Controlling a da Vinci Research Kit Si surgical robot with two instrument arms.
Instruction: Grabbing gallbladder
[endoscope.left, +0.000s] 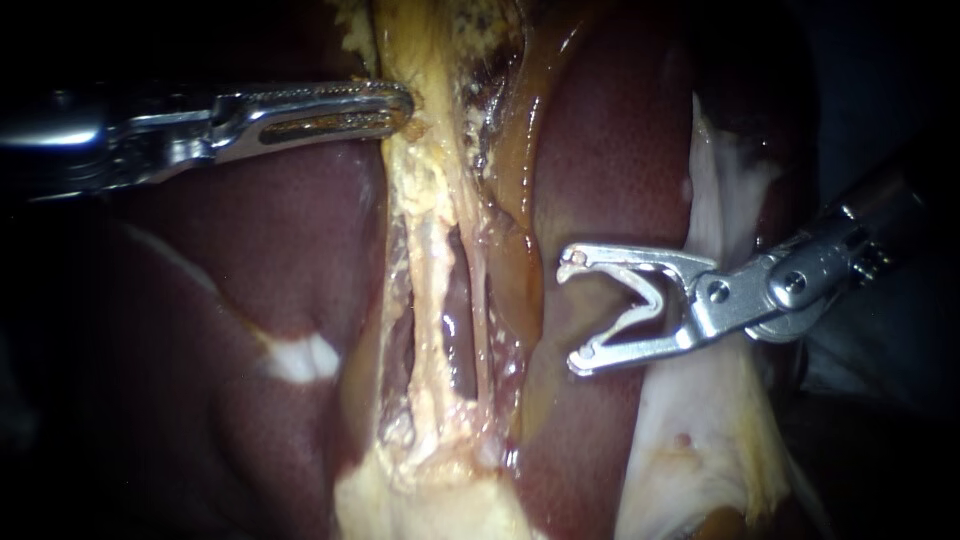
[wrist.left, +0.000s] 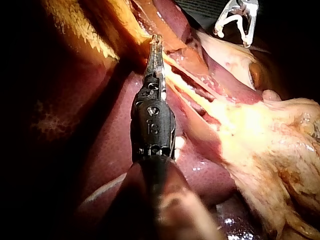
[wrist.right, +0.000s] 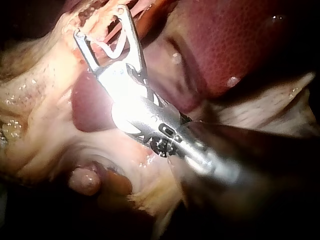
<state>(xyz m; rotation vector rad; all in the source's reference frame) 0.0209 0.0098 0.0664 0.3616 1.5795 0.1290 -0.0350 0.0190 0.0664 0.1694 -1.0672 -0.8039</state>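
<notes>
Jaws of the left instrument (endoscope.left: 400, 108) are pressed together, pinching the edge of the gallbladder (endoscope.left: 440, 50), the yellowish tissue at the top of the endoscope view. The right instrument (endoscope.left: 572, 316) gapes wide over the liver (endoscope.left: 620, 130), holding nothing.

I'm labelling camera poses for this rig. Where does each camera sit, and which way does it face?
Endoscope view: close above the tissue, facing the dark red liver and the pale yellow tissue band; the slender silver left instrument enters from the left, the silver right instrument from the right.
Left wrist view: on the left arm, looking along its own instrument toward the band.
Right wrist view: on the right arm, looking along its own instrument toward the band.
Shared: endoscope and left wrist views both show both instruments.
</notes>
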